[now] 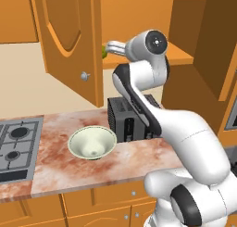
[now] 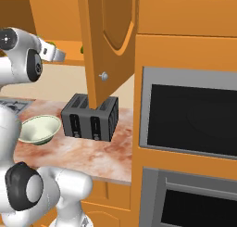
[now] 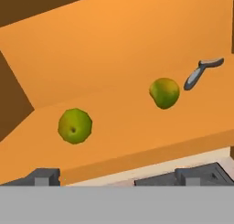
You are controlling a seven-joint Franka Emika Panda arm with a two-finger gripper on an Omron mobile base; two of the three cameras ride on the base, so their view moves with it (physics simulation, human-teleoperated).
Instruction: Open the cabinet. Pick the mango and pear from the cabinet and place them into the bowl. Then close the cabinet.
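Note:
The cabinet (image 1: pixel 69 36) stands with both doors swung open. On its orange shelf (image 3: pixel 137 127) lie the olive-green pear (image 3: pixel 75 125) at the left and the mango (image 3: pixel 164 93), green with an orange top, further right. My gripper (image 3: pixel 119 177) is open and holds nothing. Its fingertips (image 3: pixel 43 176) stand wide apart just in front of the shelf edge, short of both fruits. From the base, the gripper (image 1: pixel 109 49) reaches into the cabinet between the doors, with a bit of green fruit beside it. The cream-green bowl (image 1: pixel 91 142) sits empty on the counter below.
A grey peeler (image 3: pixel 201 72) lies on the shelf right of the mango. A black toaster (image 1: pixel 127 119) stands behind the bowl, under the arm. A gas hob (image 1: pixel 16 142) is at the counter's left. The open right door (image 2: pixel 109 40) hangs beside a built-in oven (image 2: pixel 190 115).

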